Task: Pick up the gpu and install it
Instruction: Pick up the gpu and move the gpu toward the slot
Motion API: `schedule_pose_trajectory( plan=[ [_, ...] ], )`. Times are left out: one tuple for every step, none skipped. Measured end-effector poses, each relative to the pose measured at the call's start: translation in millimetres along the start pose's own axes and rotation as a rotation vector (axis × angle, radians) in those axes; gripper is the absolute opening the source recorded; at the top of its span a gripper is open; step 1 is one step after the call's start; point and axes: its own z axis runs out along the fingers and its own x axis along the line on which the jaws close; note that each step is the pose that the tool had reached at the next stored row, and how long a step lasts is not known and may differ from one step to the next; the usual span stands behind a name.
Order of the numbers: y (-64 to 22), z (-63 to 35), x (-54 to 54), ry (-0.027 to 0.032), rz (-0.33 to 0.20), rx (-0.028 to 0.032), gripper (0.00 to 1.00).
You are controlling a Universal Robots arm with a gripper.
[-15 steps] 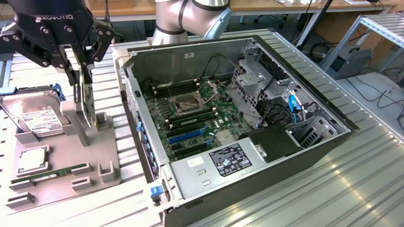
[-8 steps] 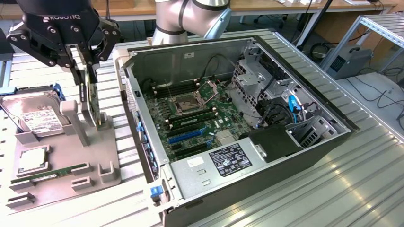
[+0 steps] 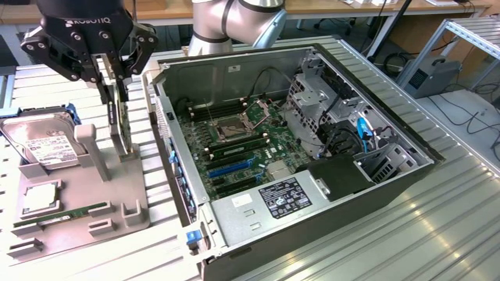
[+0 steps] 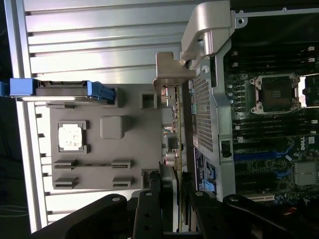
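The gripper point(image 3: 112, 82) pinches the upright gpu point(image 3: 119, 129) between its fingers, hiding the card's top edge. A ribbed metal table point(image 3: 437, 234) lies beneath, with workbenches point(image 3: 328, 7) behind.

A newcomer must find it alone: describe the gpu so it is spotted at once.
Beside the open computer case, on the exterior view's left, lies a grey parts tray. At the tray's edge nearest the case, under the end effector, stands the gpu. Unlike the boxy hard drive, it is a thin dark card upright on edge.
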Motion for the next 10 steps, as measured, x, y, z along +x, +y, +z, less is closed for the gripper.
schedule_pose_trajectory(
  plan=[
    [0.1, 0.0, -1.1, 0.0, 0.0, 0.0, 0.27],
    [0.2, 0.1, -2.4, 0.0, 0.0, 0.0, 0.27],
    [0.2, 0.1, -3.8, 0.0, 0.0, 0.0, 0.27],
    [0.4, 0.1, -5.0, 0.0, 0.0, 0.0, 0.27],
    [0.4, 0.2, -6.2, 0.0, 0.0, 0.0, 0.27],
    [0.6, 0.2, -7.9, 0.0, 0.0, 0.0, 0.27],
    [0.7, 0.3, -9.0, 0.0, 0.0, 0.0, 0.27],
    [0.8, 0.3, -10.4, 0.0, 0.0, 0.0, 0.27],
    [0.8, 0.3, -11.6, 0.0, 0.0, 0.0, 0.27],
    [1.0, 0.4, -13.2, 0.0, 0.0, 0.0, 0.27]
  ],
)
